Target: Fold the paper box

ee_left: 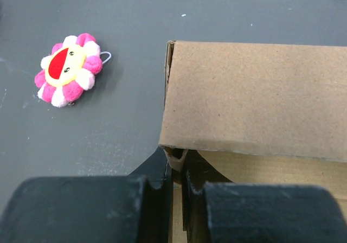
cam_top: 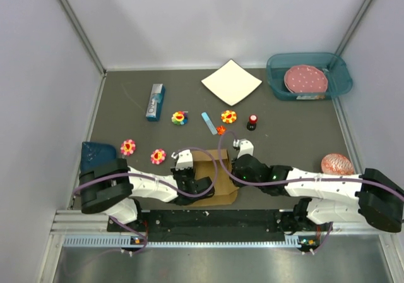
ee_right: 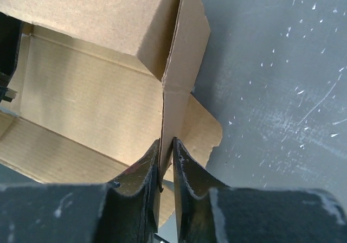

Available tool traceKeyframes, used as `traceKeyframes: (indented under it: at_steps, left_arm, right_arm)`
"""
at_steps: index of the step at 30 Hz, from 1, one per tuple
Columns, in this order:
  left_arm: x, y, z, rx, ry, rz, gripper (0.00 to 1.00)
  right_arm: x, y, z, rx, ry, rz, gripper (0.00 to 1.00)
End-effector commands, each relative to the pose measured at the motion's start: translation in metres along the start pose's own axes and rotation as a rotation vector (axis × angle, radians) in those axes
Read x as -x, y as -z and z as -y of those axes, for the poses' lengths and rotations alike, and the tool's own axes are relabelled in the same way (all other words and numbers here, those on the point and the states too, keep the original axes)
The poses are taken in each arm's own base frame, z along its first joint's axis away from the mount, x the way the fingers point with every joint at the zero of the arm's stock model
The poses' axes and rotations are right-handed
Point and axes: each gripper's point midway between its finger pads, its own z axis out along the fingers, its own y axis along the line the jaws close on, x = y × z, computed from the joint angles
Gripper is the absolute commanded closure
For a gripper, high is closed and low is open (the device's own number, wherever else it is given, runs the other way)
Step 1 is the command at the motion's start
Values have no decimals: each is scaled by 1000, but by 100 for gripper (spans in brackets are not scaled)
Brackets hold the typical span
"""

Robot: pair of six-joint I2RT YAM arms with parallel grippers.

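Observation:
The paper box [cam_top: 211, 175] is brown cardboard, partly folded, near the table's front edge between both arms. My left gripper [cam_top: 191, 183] is shut on the box's left side wall; in the left wrist view [ee_left: 180, 186] its fingers pinch the wall's edge below the folded top panel [ee_left: 255, 99]. My right gripper [cam_top: 235, 172] is shut on the box's right side wall; in the right wrist view [ee_right: 167, 164] the upright wall [ee_right: 176, 96] stands between the fingers, with the box's open inside [ee_right: 81, 102] to the left.
Several flower toys [cam_top: 158, 156] lie on the table; one shows in the left wrist view [ee_left: 68, 69]. A small blue carton [cam_top: 154, 102], white square sheet [cam_top: 231, 81], blue strip [cam_top: 208, 122], teal bin [cam_top: 307, 76] with a pink plate, and a pink ball [cam_top: 338, 164] lie around.

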Motion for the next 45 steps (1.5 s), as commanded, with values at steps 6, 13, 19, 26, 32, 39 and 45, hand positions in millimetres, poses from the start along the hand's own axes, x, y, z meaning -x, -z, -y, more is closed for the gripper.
traceKeyframes:
  at_steps: [6, 13, 19, 26, 32, 39, 45]
  left_arm:
    - [-9, -5, -17, 51, 17, 37, 100]
    - [-9, -4, -18, 67, 10, 48, 100]
    - [-9, -3, -19, 70, 9, 56, 100]
    - [-6, 0, -14, 52, 5, 67, 100]
    - [-3, 3, -11, 37, 3, 67, 100]
    - [1, 8, -10, 32, 2, 54, 100]
    - [5, 12, -14, 18, 3, 49, 100]
  right_arm:
    - [-9, 1, 5, -13, 16, -2, 83]
    - [0, 12, 6, -9, 15, 31, 78]
    - [23, 34, 14, -29, -7, 130, 76]
    - [59, 37, 36, -127, -10, 241, 76]
    - [71, 17, 22, -72, 40, 283, 63]
    - [84, 6, 1, 6, 75, 331, 51]
    - [80, -12, -3, 7, 102, 307, 50]
